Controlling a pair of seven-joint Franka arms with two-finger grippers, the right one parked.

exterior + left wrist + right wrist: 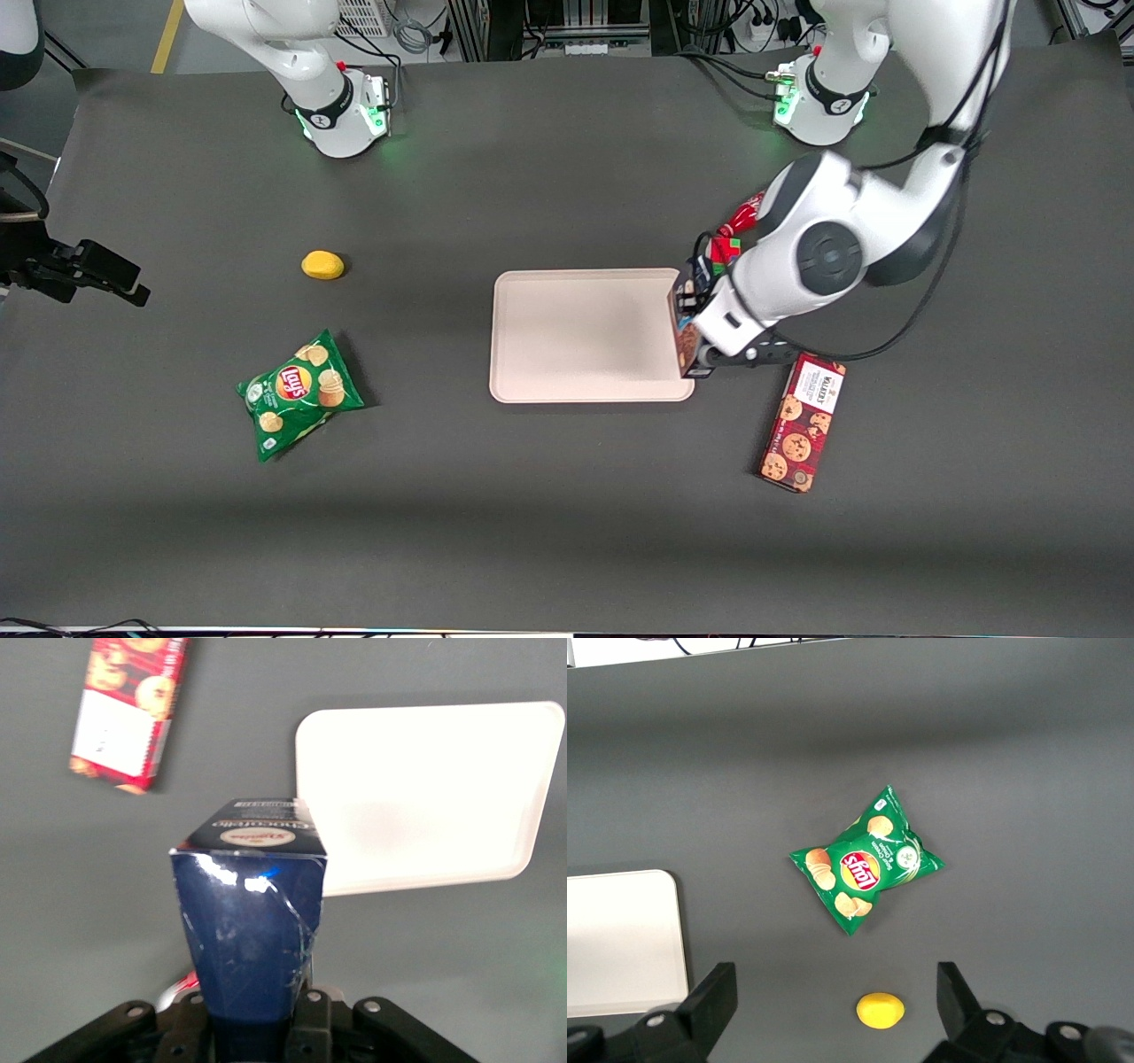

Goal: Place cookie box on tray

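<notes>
A: Current step?
B: Transport. The claw (252, 1028) is clamped on the cookie box (251, 930), holding it above the desk (567, 496) at the edge of the tray (580, 335) toward the working arm's end.

A: Next move?
B: Judged: carry the box inward over the tray, lower it, then release.

A: Arm pose?
B: The forearm reaches down over the tray's edge with the wrist angled toward the tray.

**Count of What Stood on the Surface**

There were two cookie cartons: one navy cookie box (684, 330) and one longer red box (802, 422). I counted one tray (580, 334), one green chip bag (299, 392), one yellow lemon-like fruit (322, 265) and one red bottle (740, 217). One claw (252, 1028) gripped the navy carton.
</notes>
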